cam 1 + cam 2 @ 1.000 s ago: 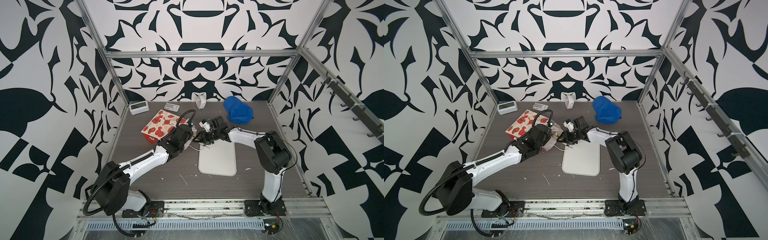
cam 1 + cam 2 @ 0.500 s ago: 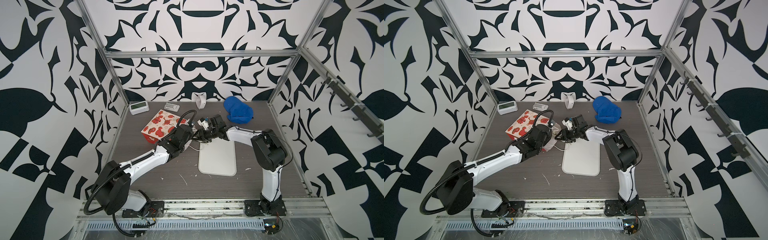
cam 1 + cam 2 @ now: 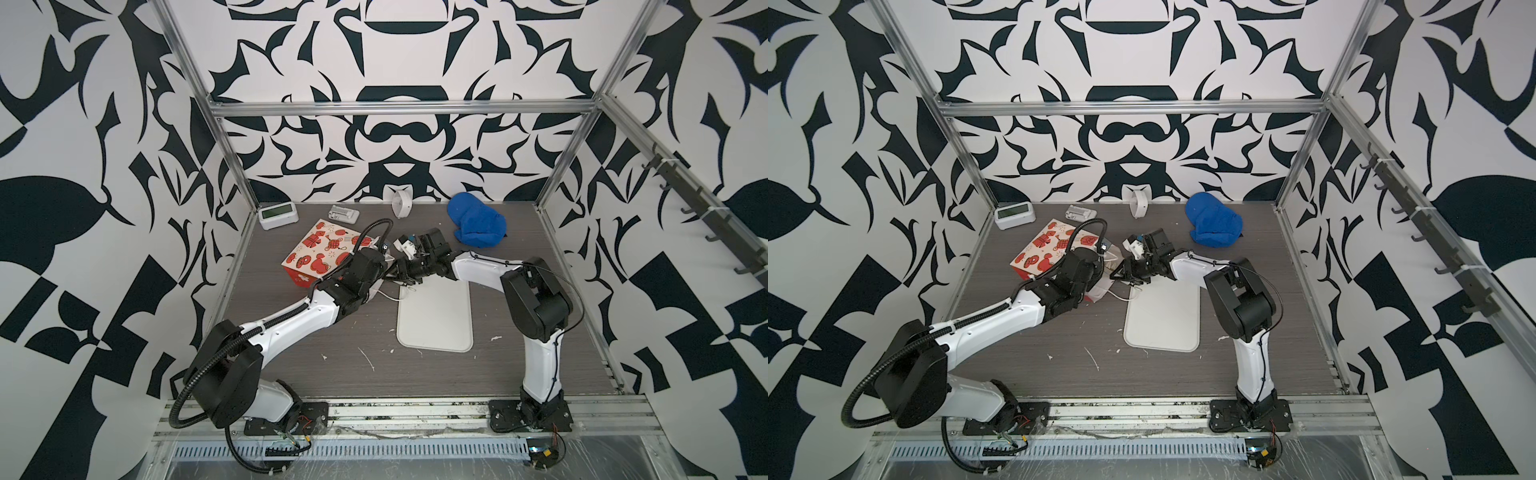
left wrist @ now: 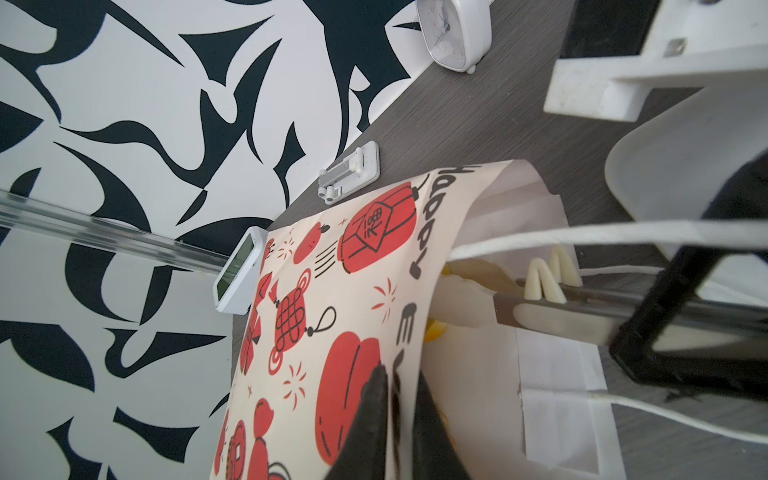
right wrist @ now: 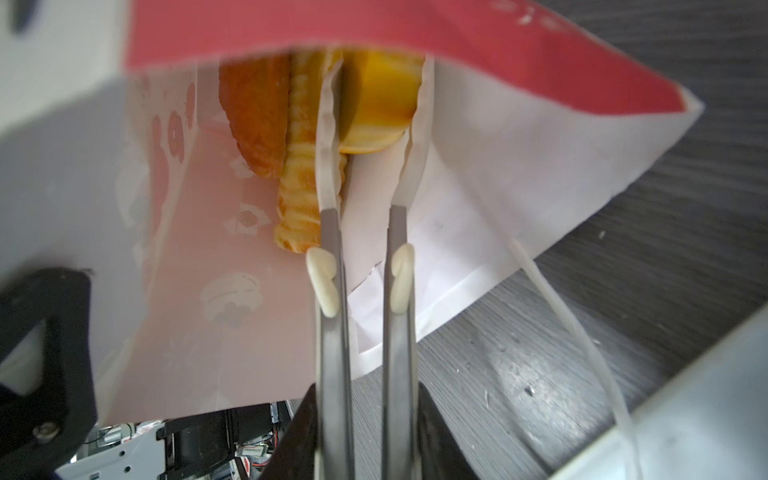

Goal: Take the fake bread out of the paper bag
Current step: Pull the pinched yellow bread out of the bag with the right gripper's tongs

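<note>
The red and white paper bag (image 3: 322, 253) (image 3: 1048, 249) lies on its side at the back left of the table. My left gripper (image 4: 401, 374) is shut on the bag's upper rim and holds the mouth up. My right gripper (image 5: 365, 395) (image 3: 409, 268) is shut on a pair of metal tongs (image 5: 330, 332) that reach into the bag (image 5: 187, 249). The tongs' white tips sit on either side of a yellow piece of fake bread (image 5: 378, 95). A ridged croissant (image 5: 299, 187) and a reddish-brown pastry (image 5: 257, 112) lie beside it inside.
A white tray (image 3: 436, 324) (image 3: 1163, 324) lies in front of the bag's mouth, under my right arm. Along the back wall stand a blue cloth (image 3: 478, 226), a white clock (image 3: 401, 203), a small white device (image 3: 344, 214) and a digital display (image 3: 277, 215).
My right arm has pushed the tongs left into the bag's mouth, and the tongs have narrowed. The left arm and the bag have stayed put.
</note>
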`<state>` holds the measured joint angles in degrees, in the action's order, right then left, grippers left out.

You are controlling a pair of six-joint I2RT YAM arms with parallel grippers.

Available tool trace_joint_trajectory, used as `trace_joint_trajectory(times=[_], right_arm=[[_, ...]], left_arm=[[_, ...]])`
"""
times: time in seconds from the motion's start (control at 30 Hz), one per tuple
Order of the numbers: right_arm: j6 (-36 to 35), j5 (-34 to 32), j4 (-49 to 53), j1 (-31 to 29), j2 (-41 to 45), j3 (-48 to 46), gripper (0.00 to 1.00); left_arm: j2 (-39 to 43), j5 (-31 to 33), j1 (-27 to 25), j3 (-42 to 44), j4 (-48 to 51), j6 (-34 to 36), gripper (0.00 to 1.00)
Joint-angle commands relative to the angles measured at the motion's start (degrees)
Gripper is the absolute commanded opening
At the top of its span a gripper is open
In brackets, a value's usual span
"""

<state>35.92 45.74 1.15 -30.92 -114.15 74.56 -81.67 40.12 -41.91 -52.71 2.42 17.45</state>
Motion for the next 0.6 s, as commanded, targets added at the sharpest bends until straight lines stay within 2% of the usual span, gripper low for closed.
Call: trace_joint_trajectory(times=[0.0,0.57], right_arm=[[-2.9,-1.0,0.6,-0.3,6.3,-1.1,0.19],[-9.7,-8.0,9.7,0.3,22.2,-12.5,0.09]], left_arm=[[-0.7,1.3,0.1,-0.5,-0.9,-1.3,0.13],[-1.7,3.3,0.1,-1.3,-1.5,-2.2,0.13]])
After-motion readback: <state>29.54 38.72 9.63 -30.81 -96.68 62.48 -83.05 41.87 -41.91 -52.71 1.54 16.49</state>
